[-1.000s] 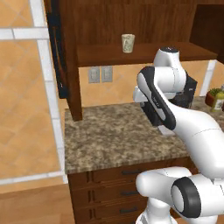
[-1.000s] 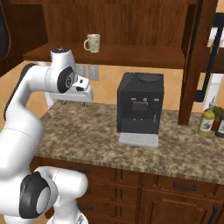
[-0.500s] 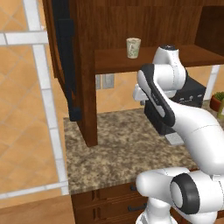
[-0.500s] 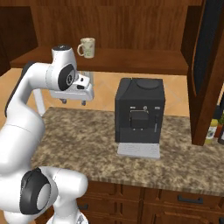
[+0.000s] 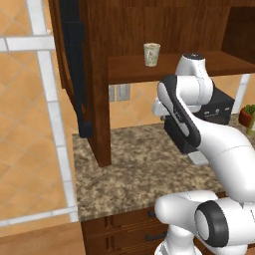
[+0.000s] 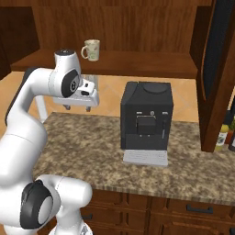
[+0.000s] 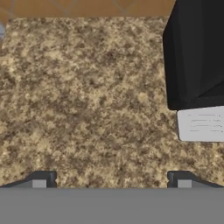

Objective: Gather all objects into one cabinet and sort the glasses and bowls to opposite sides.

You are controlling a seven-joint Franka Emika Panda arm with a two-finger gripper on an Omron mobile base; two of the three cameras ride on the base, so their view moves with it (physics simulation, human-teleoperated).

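A cream patterned cup point(image 5: 152, 54) with a handle point(image 6: 92, 49) stands on the wooden shelf point(image 6: 137, 64) of the dark reddish-brown cabinet point(image 5: 97, 99). The cabinet's door point(image 5: 69, 60) hangs open, its black bar handle point(image 5: 75, 69) facing me. My gripper point(image 6: 78, 108) point(image 7: 111, 181) points down over the speckled countertop point(image 7: 87, 100), below the shelf and to the cup's lower left in the right base view. It is open, with nothing between its fingertips point(image 7: 43, 179). The bowls are out of view.
A black coffee machine point(image 6: 147, 119) point(image 7: 197, 57) with a pale drip tray point(image 7: 201, 124) stands on the counter right of the gripper. Another open cabinet door point(image 6: 220, 69) hangs at the right, with bottles point(image 6: 222, 135) below it. Drawers point(image 5: 134, 224) run under the counter.
The whole picture has shifted and grown: the base has driven closer to the cabinet and counter. The arm keeps the same pose and the gripper stays open.
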